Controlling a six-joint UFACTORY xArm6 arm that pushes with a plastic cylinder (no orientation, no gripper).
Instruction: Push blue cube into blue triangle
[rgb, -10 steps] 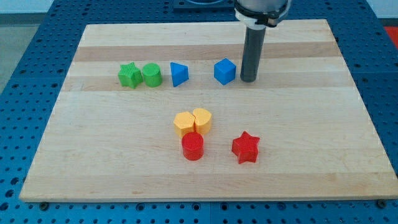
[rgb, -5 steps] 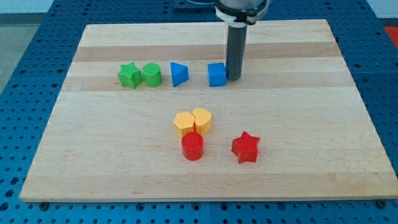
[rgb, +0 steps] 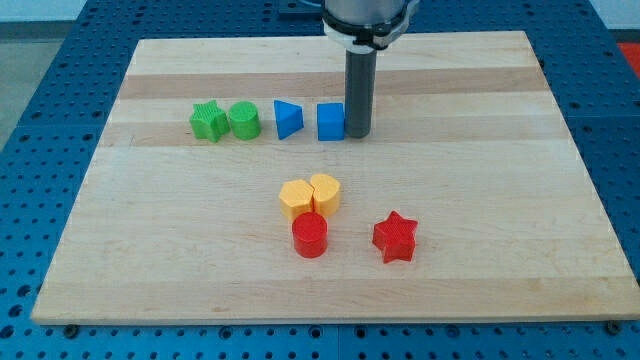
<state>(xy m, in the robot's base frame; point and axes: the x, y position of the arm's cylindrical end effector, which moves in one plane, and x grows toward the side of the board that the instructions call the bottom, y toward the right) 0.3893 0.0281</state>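
Observation:
The blue cube (rgb: 331, 121) sits on the wooden board in the upper middle. The blue triangle (rgb: 288, 119) lies just to its left, with a narrow gap between them. My tip (rgb: 357, 134) is on the board, touching the cube's right side. The rod rises straight up from there to the view's top.
A green star (rgb: 207, 121) and a green cylinder (rgb: 243, 121) stand left of the blue triangle. Two yellow blocks (rgb: 310, 195), a red cylinder (rgb: 310, 236) and a red star (rgb: 394, 237) lie in the lower middle of the board (rgb: 500, 200).
My tip has slid to the left, met the blue cube's right side and pushed it left. The gap between the cube and the blue triangle has shrunk.

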